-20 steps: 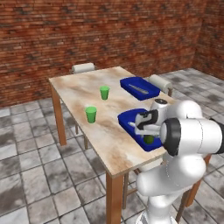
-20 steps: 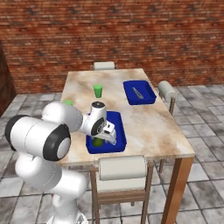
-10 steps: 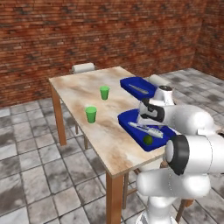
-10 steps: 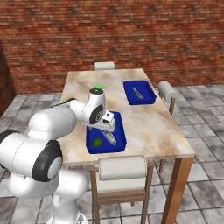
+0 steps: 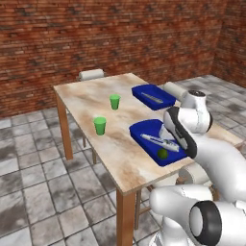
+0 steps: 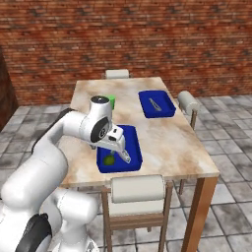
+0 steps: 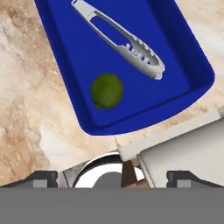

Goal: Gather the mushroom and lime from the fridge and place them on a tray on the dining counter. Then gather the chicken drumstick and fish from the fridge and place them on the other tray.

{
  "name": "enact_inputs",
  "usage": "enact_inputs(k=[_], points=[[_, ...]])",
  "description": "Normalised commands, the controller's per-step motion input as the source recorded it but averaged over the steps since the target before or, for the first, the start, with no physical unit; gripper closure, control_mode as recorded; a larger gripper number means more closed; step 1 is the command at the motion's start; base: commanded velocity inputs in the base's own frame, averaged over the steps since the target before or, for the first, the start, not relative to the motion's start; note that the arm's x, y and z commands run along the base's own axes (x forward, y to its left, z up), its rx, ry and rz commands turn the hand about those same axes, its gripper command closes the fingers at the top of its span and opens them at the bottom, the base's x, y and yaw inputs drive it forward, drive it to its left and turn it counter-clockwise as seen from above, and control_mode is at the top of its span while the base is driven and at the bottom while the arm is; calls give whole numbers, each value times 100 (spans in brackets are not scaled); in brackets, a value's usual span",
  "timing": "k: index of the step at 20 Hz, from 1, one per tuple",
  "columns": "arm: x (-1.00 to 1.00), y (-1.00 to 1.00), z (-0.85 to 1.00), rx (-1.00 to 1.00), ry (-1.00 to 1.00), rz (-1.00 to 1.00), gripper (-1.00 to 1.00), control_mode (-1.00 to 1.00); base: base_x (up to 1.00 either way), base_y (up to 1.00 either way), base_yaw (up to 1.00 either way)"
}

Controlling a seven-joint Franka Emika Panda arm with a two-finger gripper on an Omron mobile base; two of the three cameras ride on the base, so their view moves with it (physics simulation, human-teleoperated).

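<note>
The lime [image 7: 106, 90] — small, round, dull yellow-green — lies in the near corner of the near tray [image 5: 144, 129] on the dining counter [image 5: 91, 103], beside a pair of pale tongs [image 7: 120, 37] whose long axis runs slantwise across the tray floor. The gripper [image 6: 119, 143] hangs above that tray with jaws spread wide and nothing between them, the lime just below it. With the lime set down, the mushroom is judged next — back at the fridge, away from the counter.
</note>
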Motion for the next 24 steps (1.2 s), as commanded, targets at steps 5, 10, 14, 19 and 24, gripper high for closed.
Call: enact_inputs(k=[5,10,14,19,24], points=[[-59,0,39,-1,0,0,-100,-100,0,0,0],[-49,4,34,-4,-1,0,-100,-100,0,0,0],[-48,7,24,-3,-4,0,-100,-100,0,0,0],[-5,3,3,0,0,0,-100,-100,0,0,0],[0,0,0,0,0,0,-100,-100,0,0,0]])
